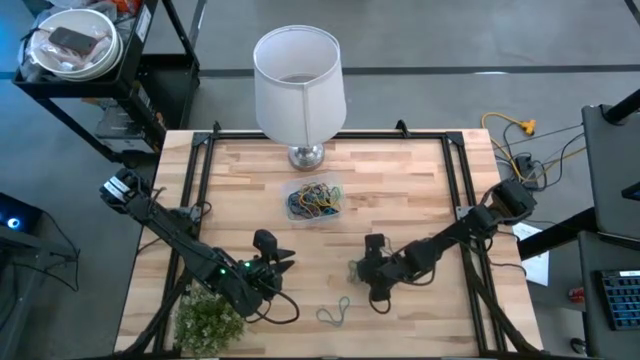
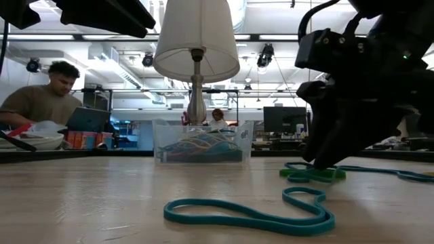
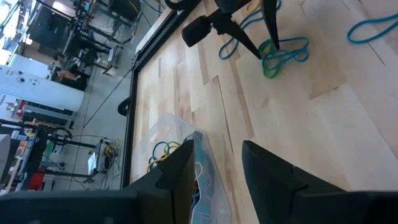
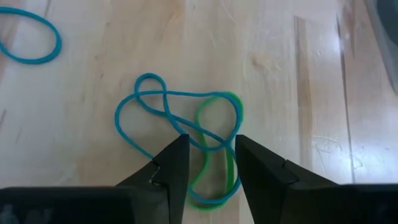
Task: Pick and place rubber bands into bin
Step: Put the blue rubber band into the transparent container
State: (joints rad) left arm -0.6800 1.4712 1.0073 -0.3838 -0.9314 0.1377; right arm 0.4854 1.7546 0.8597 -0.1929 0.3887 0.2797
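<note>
A green band lies flat on the table, tangled with a thin blue band; the two cross and overlap near the table's front, right of centre. The right gripper is down over this pair, its fingers parted with a narrow gap, straddling the crossing of green and blue, so it is released and grasps nothing yet. In the low view its tips look to be at or just above the wood, on the green loop. A second blue band lies alone nearer the front edge, apart from the tangle. The bin sits mid-table, just in front of the lamp, and already holds a heap of mixed bands. The left gripper waits to the left of the tangle, pointed across the table toward the right gripper, fingers apart and empty. The step in hand looks like the pick of the tangled pair. Next the right fingers need to close on the strands between them, low enough to pinch the thin rubber against itself, then lift and carry to the bin. Since the loops are interlocked, both may come up together, or one may slip free.
</note>
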